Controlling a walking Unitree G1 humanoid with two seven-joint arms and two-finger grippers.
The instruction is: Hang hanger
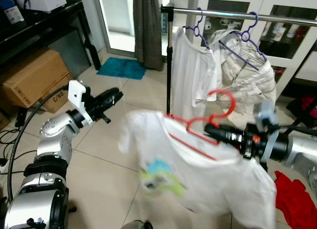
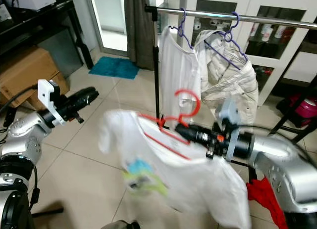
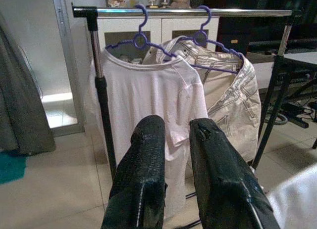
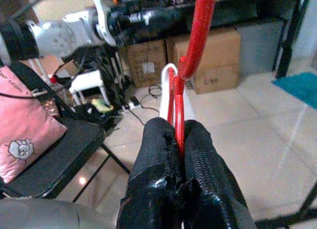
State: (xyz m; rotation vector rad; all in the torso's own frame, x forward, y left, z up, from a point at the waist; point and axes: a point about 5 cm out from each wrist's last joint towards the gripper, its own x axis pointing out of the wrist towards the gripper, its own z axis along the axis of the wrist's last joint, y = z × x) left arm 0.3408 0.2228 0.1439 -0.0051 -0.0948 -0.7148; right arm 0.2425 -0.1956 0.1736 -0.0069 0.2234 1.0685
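Below the rail point(image 1: 237, 15), from the head camera, two purple hangers carry a white top point(image 1: 190, 75) and pale trousers point(image 1: 247, 75). A cardboard box point(image 1: 34, 75) sits well left of the rail, a red cloth point(image 1: 294, 199) on the floor beneath its right end. Near the rail's post, the right gripper point(image 1: 210, 129) pinches the red hanger point(image 1: 213, 115), whose blurred white shirt point(image 1: 198, 174) seems to bear a blue-green print.

Left wrist view: the left gripper point(image 3: 177, 127) faces the rail, fingers slightly parted, holding nothing.

Right wrist view: fingers pressed on the hanger's neck.
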